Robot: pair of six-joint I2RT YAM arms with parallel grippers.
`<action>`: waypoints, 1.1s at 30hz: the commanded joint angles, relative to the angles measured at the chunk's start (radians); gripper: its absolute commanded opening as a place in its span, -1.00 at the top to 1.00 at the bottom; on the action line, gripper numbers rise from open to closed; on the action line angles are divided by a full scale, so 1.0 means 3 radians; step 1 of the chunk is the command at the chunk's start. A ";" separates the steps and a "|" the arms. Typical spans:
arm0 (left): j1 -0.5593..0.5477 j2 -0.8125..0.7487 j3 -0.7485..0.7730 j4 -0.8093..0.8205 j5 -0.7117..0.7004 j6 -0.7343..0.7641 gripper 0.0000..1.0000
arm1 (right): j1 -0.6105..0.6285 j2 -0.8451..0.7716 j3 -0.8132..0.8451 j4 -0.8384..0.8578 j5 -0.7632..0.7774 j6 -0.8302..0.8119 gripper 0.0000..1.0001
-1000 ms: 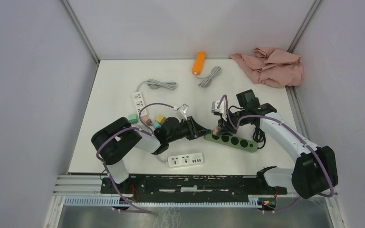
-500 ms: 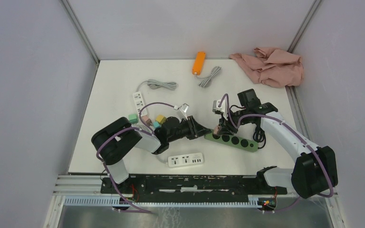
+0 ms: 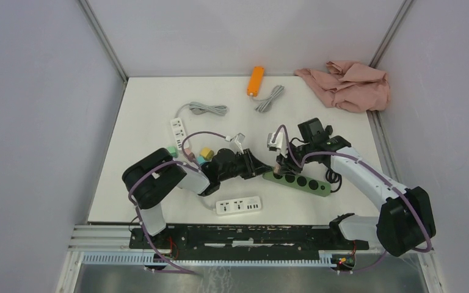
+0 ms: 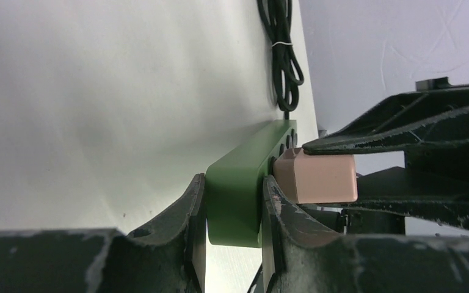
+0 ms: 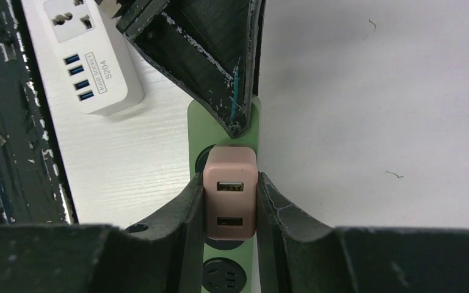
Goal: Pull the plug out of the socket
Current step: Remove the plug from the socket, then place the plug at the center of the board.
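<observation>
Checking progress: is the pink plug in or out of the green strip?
In: pink plug sits flush against green strip, no prongs showing; right pincer shut on it.

Smooth, matt green plastic on the power strip (image 4: 235, 195); satin pale pink plastic on the plug (image 5: 231, 207). Scuffed, chipped black finish on the right claw (image 5: 230, 183). Matt white, faintly grained worktop (image 3: 152, 110); soft, crumpled pink cloth (image 3: 348, 82).

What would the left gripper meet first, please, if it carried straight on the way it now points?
Probably the pink plug, right ahead of the left gripper on the green power strip it clamps; the right gripper is shut on that plug.
</observation>
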 commanded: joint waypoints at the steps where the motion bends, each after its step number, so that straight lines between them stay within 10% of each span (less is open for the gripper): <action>1: 0.0094 0.0237 0.0128 -0.0776 -0.0664 0.0305 0.94 | 0.0330 -0.0112 0.0111 0.0326 -0.0334 0.0611 1.00; 10: 0.0121 0.0237 0.0112 -0.1063 -0.0887 0.0367 0.94 | -0.0066 -0.0233 0.0136 0.0156 -0.0108 0.0491 1.00; 22: 0.0140 0.0375 0.0106 -0.0958 -0.0857 0.0330 0.94 | 0.0540 0.0028 0.0156 0.0394 -0.0254 0.0740 1.00; 28: 0.0136 0.0377 0.0054 -0.0672 -0.0718 0.0385 0.92 | 0.0058 -0.0149 0.0257 0.0062 -0.0746 0.0655 1.00; 33: 0.0142 0.0296 0.0066 -0.0648 -0.0695 0.0429 0.18 | -0.0208 -0.0154 0.0336 -0.0158 -0.0946 0.0597 1.00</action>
